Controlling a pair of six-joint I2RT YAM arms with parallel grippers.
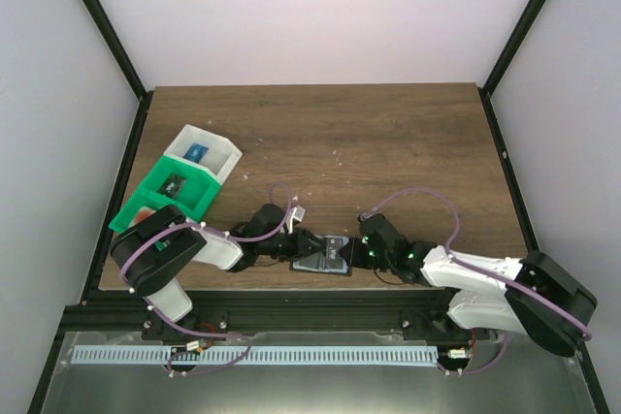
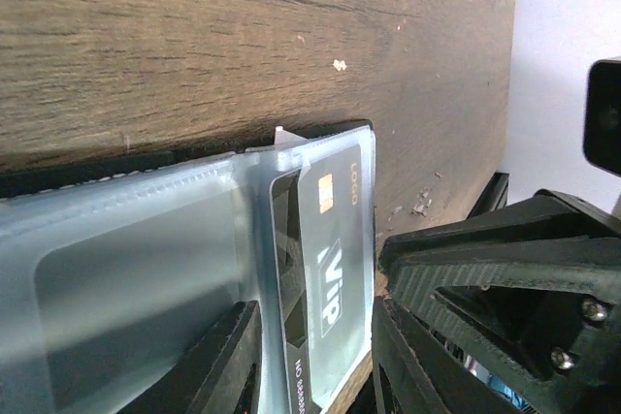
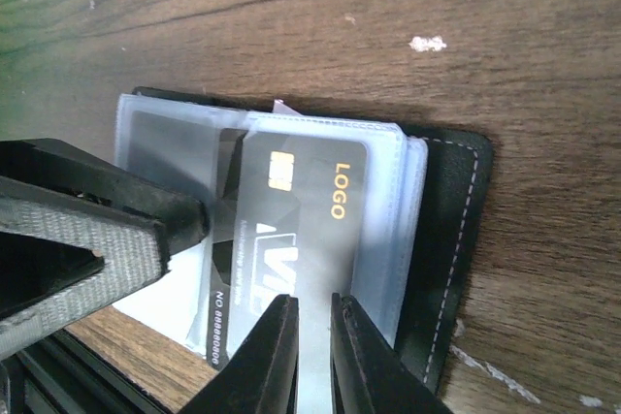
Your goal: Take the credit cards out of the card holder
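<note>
Card holder (image 3: pixel 448 230) lies open on table (image 3: pixel 388 26) between the 2 tools. Right tool (image 3: pixel 315 341) is nearly shut, pinching its near edge; left tool (image 2: pixel 315 366) is part-open w/ black card (image 3: pixel 291 230) between its fingers (image 2: pixel 228 361), can't tell if gripped. Step: pulling card out; next, left must clamp & draw it back toward itself.

The right claw (image 3: pixel 312 361) is pinching the clear sleeve (image 3: pixel 390 239) of the open card holder (image 3: pixel 456 230) lying on the table (image 3: pixel 388 26), a black credit card (image 3: pixel 291 210) showing inside.
</note>
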